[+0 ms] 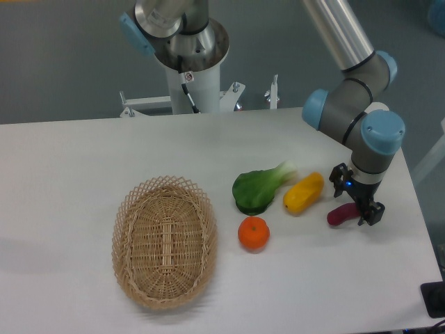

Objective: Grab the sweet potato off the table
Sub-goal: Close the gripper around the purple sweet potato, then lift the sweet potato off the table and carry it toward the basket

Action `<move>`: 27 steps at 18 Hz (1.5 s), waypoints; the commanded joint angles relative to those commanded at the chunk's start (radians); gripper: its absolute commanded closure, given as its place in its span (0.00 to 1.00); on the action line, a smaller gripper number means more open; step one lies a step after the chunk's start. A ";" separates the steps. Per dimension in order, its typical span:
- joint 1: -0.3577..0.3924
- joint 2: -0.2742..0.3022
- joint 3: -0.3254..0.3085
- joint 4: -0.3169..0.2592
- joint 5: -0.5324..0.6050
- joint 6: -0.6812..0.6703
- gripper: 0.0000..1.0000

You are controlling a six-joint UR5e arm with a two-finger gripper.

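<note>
The sweet potato (341, 216), a small dark magenta tuber, lies on the white table (83, 160) at the right, just right of the yellow vegetable. My gripper (357, 205) points down over the tuber's right end. Its black fingers (371, 213) stand apart, one on each side of that end, and the near finger hides the tip. The jaws look open, and the tuber rests on the tabletop.
A yellow oblong vegetable (304, 193), a green bok choy (259, 189) and a round orange fruit (254, 233) lie left of the sweet potato. A wicker basket (165, 240) stands further left. The table's right edge (425, 223) is close to the gripper.
</note>
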 joint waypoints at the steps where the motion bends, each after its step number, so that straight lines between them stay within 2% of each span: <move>1: 0.000 0.000 0.002 0.000 -0.002 -0.002 0.43; 4: 0.000 0.002 0.009 -0.002 0.000 -0.006 0.54; 7: 0.000 0.003 0.009 -0.002 0.000 -0.015 0.60; 14: 0.003 0.026 0.035 -0.002 -0.015 -0.072 0.62; 17: -0.002 0.061 0.061 -0.005 -0.040 -0.172 0.62; 20: -0.038 0.081 0.086 -0.005 -0.077 -0.274 0.62; 27: -0.152 0.167 0.089 -0.006 -0.130 -0.515 0.62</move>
